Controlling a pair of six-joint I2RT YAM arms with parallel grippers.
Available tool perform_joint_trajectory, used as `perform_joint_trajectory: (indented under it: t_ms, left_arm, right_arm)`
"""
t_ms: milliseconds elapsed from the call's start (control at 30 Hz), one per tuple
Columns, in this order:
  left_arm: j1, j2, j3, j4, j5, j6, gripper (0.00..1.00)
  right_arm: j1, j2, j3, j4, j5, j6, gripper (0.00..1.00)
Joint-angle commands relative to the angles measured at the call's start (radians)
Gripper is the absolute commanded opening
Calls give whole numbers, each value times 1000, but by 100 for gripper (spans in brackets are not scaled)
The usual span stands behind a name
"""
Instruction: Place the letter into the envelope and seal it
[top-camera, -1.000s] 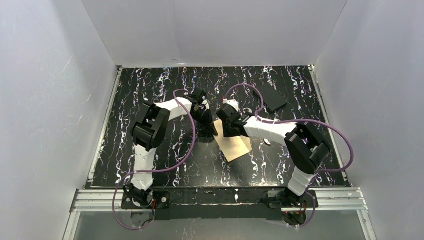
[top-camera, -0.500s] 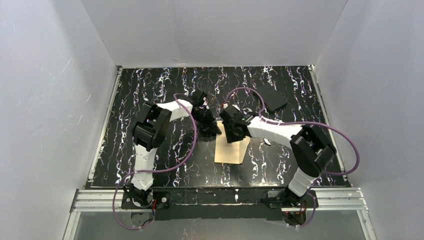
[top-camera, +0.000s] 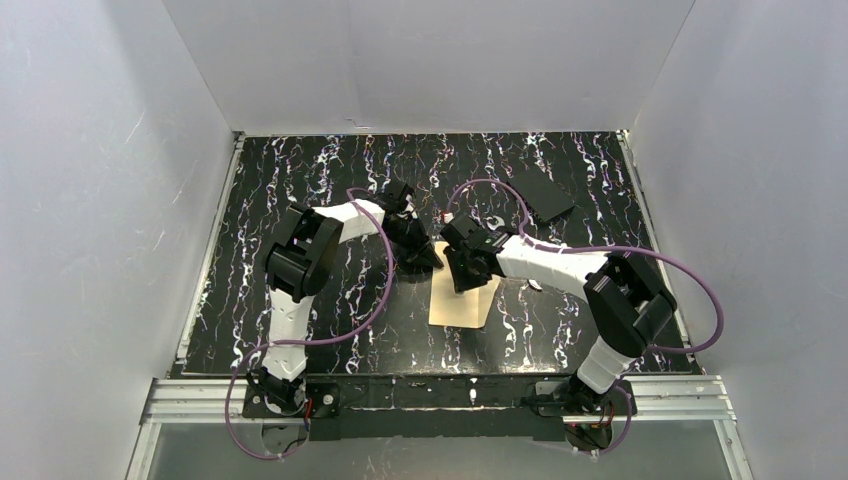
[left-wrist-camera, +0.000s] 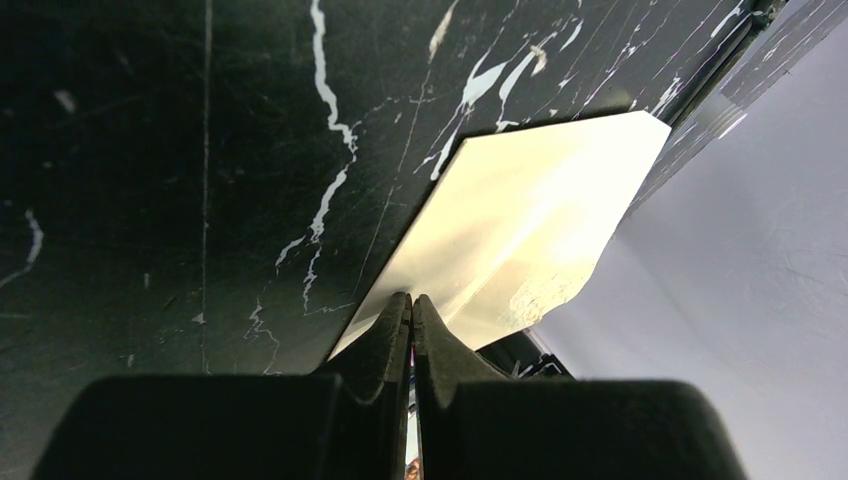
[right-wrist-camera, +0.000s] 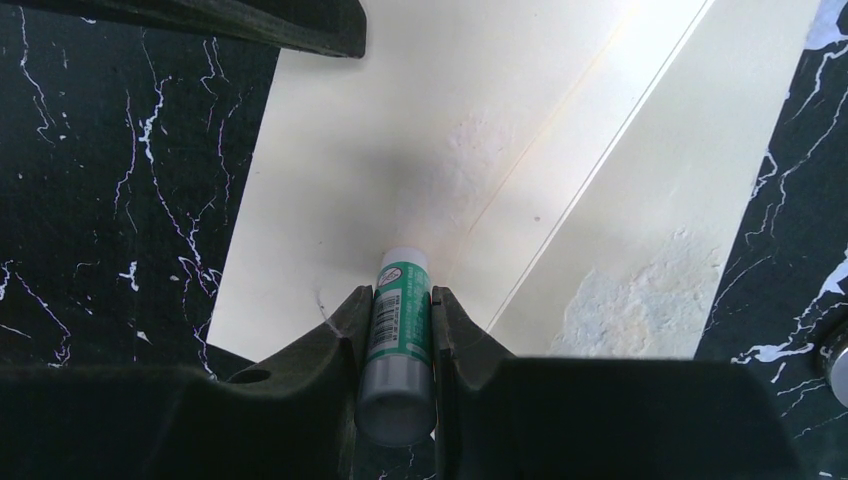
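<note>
The envelope (top-camera: 462, 303) lies flat at the table's middle, looking cream-tan; its flap crease and rough glue patches show in the right wrist view (right-wrist-camera: 420, 150). It also shows in the left wrist view (left-wrist-camera: 520, 210). My right gripper (top-camera: 464, 278) is shut on a green glue stick (right-wrist-camera: 403, 320), whose white tip touches the envelope by the crease. My left gripper (top-camera: 430, 260) is shut, its fingertips (left-wrist-camera: 410, 298) touching the envelope's far left edge. No separate tan letter shows.
A flat black block (top-camera: 543, 193) lies at the back right of the black marbled table (top-camera: 300, 170). White walls close in three sides. Purple cables loop over both arms. The left gripper's finger (right-wrist-camera: 250, 25) reaches over the envelope's edge in the right wrist view.
The envelope has turned from a diagonal lie to nearly square with the table's front edge. My right gripper has shifted slightly nearer over it. The left gripper has barely moved.
</note>
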Motion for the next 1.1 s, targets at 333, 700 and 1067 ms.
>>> perform_joint_trajectory:
  t_ms: [333, 700, 1067]
  left_arm:
    - [0, 118, 14, -92, -87, 123, 0]
    - [0, 113, 7, -75, -96, 93, 0]
    - [10, 63, -95, 69, -124, -83, 0]
  right_arm:
    - [16, 28, -86, 101, 298, 70, 1]
    - [16, 35, -84, 120, 227, 45, 1]
    - [44, -101, -148, 48, 31, -15, 1]
